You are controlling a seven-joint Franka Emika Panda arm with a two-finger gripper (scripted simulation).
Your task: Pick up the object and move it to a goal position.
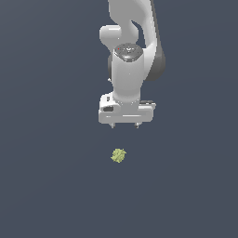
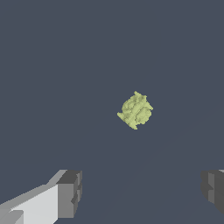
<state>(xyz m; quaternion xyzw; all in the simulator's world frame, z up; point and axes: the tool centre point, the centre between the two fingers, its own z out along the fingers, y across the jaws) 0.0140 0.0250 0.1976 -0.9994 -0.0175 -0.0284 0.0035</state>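
Jaws spread wide, nothing between them; the wrist view shows both dark fingertips far apart with bare tabletop in the gap. The yellow-green lumpy object lies on the tabletop, apart from the jaws, below them in the exterior view and slightly toward that view's left.

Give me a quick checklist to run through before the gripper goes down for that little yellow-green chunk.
1. Gripper open: ok, fingers spread wide apart.
2. Gripper empty: ok, nothing between the fingers.
3. Yellow-green chunk in sight: ok, clear in both views.
4. Chunk free of clutter: ok, nothing near it.
5. Gripper lined up over chunk: not ok, the chunk lies ahead of the fingers, not between them.
6. Goal position known: cannot tell, no marker visible.
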